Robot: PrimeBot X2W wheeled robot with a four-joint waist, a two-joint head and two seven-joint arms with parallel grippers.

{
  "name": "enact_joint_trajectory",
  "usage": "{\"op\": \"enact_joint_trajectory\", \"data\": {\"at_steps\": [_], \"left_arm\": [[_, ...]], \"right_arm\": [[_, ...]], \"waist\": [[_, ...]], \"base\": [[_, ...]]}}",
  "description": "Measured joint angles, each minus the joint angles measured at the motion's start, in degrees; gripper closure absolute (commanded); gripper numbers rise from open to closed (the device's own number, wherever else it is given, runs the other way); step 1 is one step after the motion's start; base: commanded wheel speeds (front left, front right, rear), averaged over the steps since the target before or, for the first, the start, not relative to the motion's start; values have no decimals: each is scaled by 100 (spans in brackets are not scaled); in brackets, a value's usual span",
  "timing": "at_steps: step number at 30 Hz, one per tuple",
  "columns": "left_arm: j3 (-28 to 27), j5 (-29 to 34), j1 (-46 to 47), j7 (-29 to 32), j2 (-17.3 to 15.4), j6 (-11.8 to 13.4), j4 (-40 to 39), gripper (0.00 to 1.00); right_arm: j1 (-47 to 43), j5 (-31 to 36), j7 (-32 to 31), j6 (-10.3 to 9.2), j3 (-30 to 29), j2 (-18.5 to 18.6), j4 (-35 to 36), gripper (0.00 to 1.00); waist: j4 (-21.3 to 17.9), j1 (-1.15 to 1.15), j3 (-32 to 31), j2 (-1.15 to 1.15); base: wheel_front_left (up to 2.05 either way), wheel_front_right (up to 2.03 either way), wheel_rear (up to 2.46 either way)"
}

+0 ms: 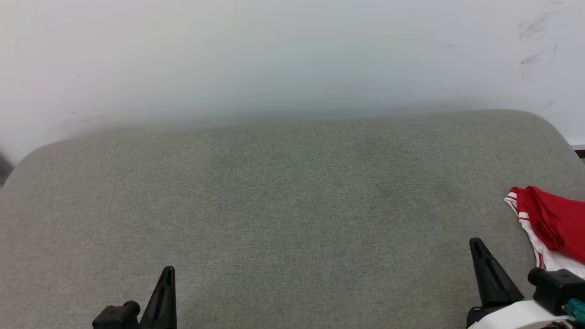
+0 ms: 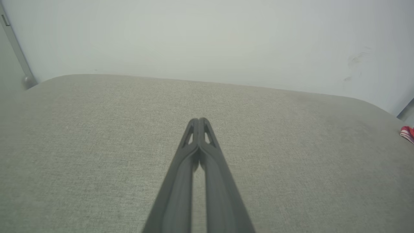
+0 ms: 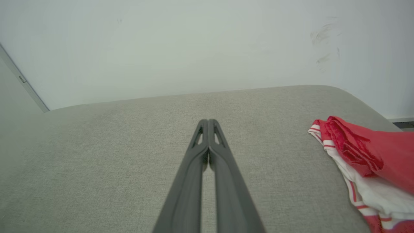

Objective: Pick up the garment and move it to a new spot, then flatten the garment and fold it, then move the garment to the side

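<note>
The garment (image 1: pixel 555 224), red with white parts and red-white striped trim, lies folded in a layered bundle at the right edge of a grey fabric surface (image 1: pixel 283 201). The right wrist view shows the garment (image 3: pixel 368 161) to the right of my right gripper (image 3: pixel 208 122), apart from it. My right gripper (image 1: pixel 475 242) is shut with nothing between its fingers, just left of the garment. At the lower left of the head view my left gripper (image 1: pixel 169 270) hovers over bare fabric. In the left wrist view the left gripper (image 2: pixel 199 120) is shut and empty, and a bit of garment (image 2: pixel 408 133) shows at the far right.
A pale wall (image 1: pixel 292 55) with dark scuff marks (image 1: pixel 532 41) rises right behind the cushioned surface. The surface has rounded back corners and drops off at the left and right. A grey strip (image 2: pixel 14 48) runs up the wall at the left.
</note>
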State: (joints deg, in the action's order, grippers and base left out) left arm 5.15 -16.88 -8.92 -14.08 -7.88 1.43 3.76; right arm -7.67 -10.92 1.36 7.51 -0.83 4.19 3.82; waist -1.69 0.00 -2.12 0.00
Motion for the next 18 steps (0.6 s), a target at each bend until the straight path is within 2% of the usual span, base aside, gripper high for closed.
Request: {"op": "enact_joint_trajectory", "data": {"at_steps": [18], "left_arm": [[-242,-1770,286,470,109,-194,249,100]], "right_arm": [[225,-1967,-124,0,-42,5,-420,100]], "waist": [[24,0,34,0]], "base": [[0,0,0]]}}
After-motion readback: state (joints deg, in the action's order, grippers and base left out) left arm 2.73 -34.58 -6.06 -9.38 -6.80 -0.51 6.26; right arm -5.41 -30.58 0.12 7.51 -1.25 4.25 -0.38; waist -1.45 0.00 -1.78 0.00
